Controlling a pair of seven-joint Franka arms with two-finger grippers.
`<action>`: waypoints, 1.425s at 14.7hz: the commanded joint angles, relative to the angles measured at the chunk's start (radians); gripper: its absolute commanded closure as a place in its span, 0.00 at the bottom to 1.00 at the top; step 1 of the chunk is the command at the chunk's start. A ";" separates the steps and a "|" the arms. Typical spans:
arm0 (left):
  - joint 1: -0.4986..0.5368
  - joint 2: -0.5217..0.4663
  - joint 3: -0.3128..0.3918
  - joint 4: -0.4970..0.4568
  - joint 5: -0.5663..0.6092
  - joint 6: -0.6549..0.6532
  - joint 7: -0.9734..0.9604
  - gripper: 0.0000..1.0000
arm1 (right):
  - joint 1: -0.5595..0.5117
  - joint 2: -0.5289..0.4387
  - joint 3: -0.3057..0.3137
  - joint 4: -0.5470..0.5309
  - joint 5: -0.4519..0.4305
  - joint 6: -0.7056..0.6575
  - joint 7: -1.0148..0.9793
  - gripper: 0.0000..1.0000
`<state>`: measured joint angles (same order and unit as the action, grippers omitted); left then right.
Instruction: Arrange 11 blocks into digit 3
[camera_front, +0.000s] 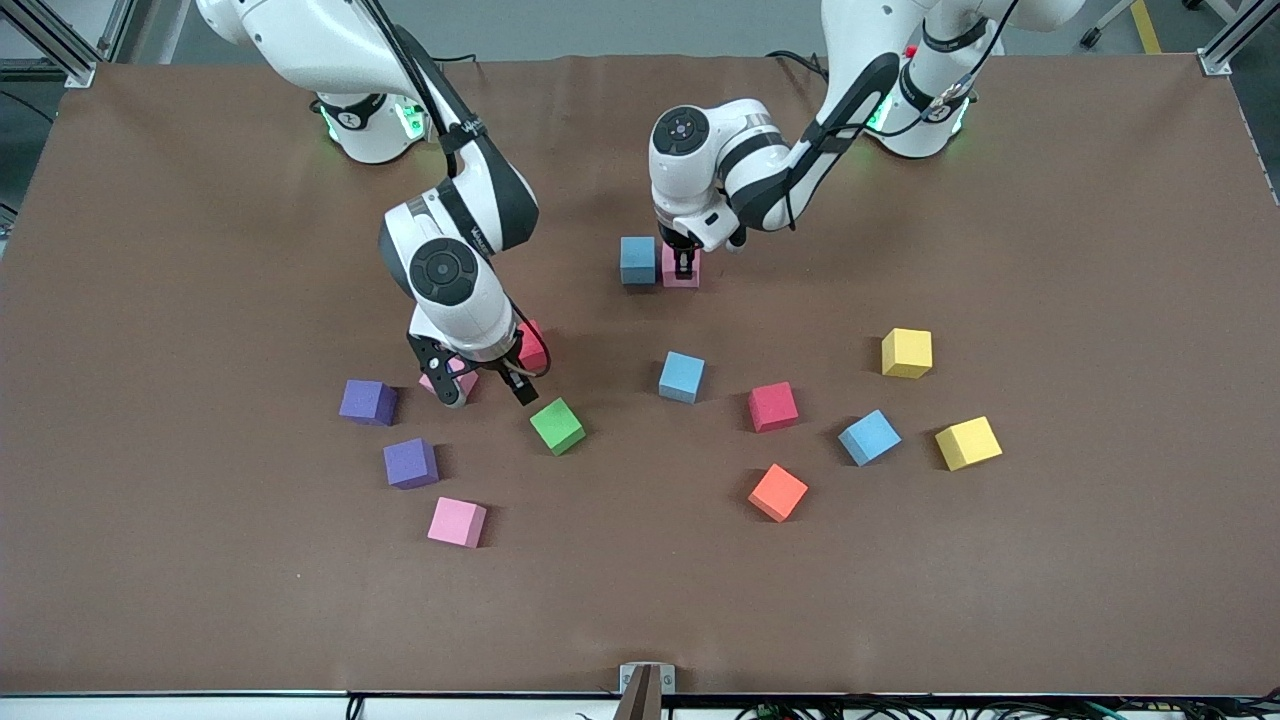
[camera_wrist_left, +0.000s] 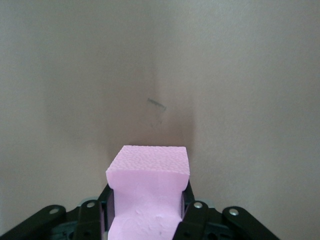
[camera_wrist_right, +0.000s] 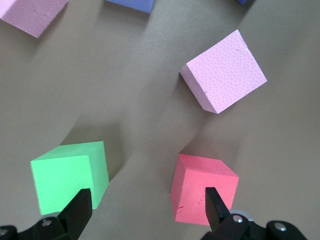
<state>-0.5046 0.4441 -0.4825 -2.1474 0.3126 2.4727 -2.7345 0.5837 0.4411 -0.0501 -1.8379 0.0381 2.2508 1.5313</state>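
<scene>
The pink block (camera_wrist_left: 149, 192) pinched between the left jaws is matte, pebbled foam dented by the squeeze, with the green block (camera_wrist_right: 70, 175) by the right jaws undented, on a dull brown cloth-like tabletop (camera_front: 1050, 250) beneath glossy white plastic arms (camera_front: 470, 290).

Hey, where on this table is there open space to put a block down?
Bare brown mat lies between the yellow foam cube and the left arm's base, and nearer the front camera than the pink foam cube. Crowded: around the open right pincer, near the green foam cube.

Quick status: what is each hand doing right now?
Left hand: shut on a pink block, beside a light blue block.
Right hand: open, holding nothing, over a red block, a green block nearby.
</scene>
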 joint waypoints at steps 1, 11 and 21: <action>0.008 -0.022 -0.021 -0.034 -0.004 0.029 -0.102 0.72 | -0.002 -0.010 0.004 0.009 -0.009 0.001 0.015 0.00; 0.008 -0.015 -0.021 -0.026 -0.004 0.054 -0.100 0.65 | -0.038 -0.010 0.004 0.008 -0.010 -0.039 -0.053 0.00; 0.029 -0.128 -0.028 -0.086 -0.004 0.038 0.033 0.00 | -0.097 -0.051 0.003 -0.084 -0.101 -0.017 -0.068 0.00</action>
<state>-0.4945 0.4150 -0.4957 -2.1769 0.3098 2.5111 -2.7031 0.5201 0.4399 -0.0591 -1.8573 -0.0198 2.2172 1.4802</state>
